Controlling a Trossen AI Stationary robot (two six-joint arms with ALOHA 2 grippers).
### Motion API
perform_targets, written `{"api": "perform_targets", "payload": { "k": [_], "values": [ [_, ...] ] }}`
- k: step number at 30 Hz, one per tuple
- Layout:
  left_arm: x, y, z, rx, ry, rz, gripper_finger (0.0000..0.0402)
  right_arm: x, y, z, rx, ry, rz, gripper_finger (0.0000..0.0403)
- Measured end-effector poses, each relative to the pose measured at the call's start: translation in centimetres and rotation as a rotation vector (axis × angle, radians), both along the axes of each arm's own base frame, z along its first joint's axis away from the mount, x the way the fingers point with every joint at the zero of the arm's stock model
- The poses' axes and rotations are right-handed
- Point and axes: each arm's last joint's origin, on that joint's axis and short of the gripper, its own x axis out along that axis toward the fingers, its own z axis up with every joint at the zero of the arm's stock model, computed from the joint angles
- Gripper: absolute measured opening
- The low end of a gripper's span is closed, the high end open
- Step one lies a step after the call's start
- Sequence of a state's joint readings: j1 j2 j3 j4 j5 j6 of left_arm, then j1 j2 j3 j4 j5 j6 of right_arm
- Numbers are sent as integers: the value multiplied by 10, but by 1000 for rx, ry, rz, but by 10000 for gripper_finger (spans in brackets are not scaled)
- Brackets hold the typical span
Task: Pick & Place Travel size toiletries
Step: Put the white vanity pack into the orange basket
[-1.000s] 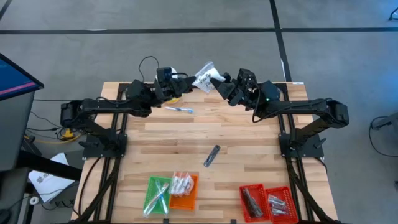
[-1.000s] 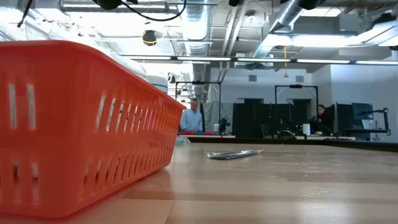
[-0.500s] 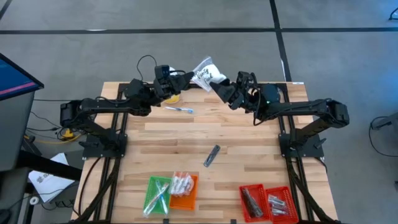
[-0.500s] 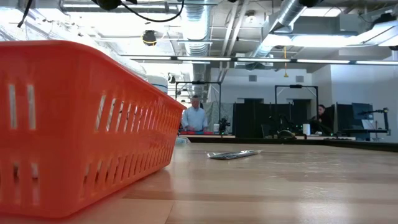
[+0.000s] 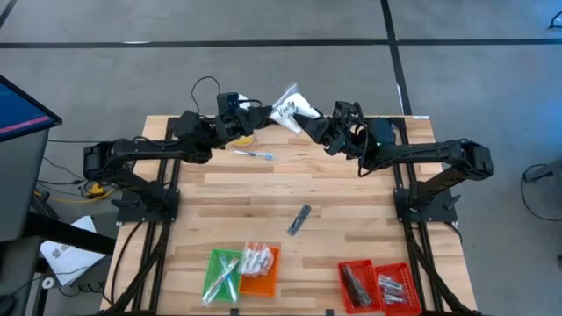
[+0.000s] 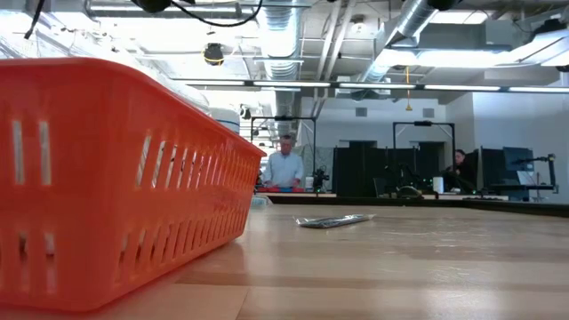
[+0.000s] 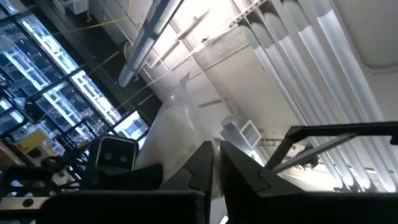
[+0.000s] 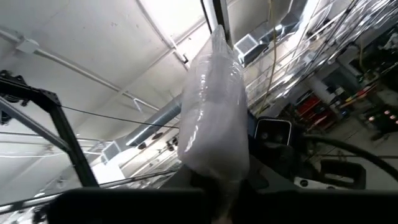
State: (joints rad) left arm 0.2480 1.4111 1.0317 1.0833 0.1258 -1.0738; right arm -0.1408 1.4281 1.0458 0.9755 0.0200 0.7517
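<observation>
Both grippers meet at the far edge of the counter (image 5: 351,219), raised above it, and share one thing: a clear plastic bag (image 5: 287,106) with dark print. The right gripper (image 5: 309,125) is clenched on one end of the bag; in the right wrist view the crinkly clear bag (image 8: 213,115) rises straight out from between its fingers toward the ceiling. The left gripper (image 5: 257,112) is clenched on the bag's other side, its two dark fingers (image 7: 199,165) pressed together with the pale film of the bag just beyond them. Both wrists tilt upward, so each wrist camera looks at ceiling ducts and lights. Each arm reaches inward from its own side of the counter, elbow bent, forearm angled toward the middle of the far edge.

Just below the left gripper, on the counter, lies a thin clear-wrapped stick with a blue tint (image 5: 252,154). Under that gripper's wrist a yellow-labelled tub (image 5: 242,137) partly shows. Well nearer the front, about midway between the arms, a slim dark grey tube (image 5: 299,219) lies alone; the low view shows it flat on the wood (image 6: 333,220).

Along the front edge, far from both grippers, stand a green tray (image 5: 222,272) holding sticks, an orange tray (image 5: 260,269) holding white packets, and two red trays, one with dark tubes and one with silvery pieces.

In the room behind, a person (image 6: 285,165) stands at a distant desk.
</observation>
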Motion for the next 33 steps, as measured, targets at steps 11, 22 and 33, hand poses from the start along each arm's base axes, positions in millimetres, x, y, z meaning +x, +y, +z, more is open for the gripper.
{"api": "perform_targets", "payload": {
  "k": [11,22,33],
  "values": [
    [-19,16,10,98,67,-137,92,3,2,-4,52,45,207,17],
    [-24,27,0,113,280,-393,159,9,2,-18,96,215,300,33],
    [-23,25,-1,132,299,-432,151,10,1,-22,106,260,318,13]
  ]
}}
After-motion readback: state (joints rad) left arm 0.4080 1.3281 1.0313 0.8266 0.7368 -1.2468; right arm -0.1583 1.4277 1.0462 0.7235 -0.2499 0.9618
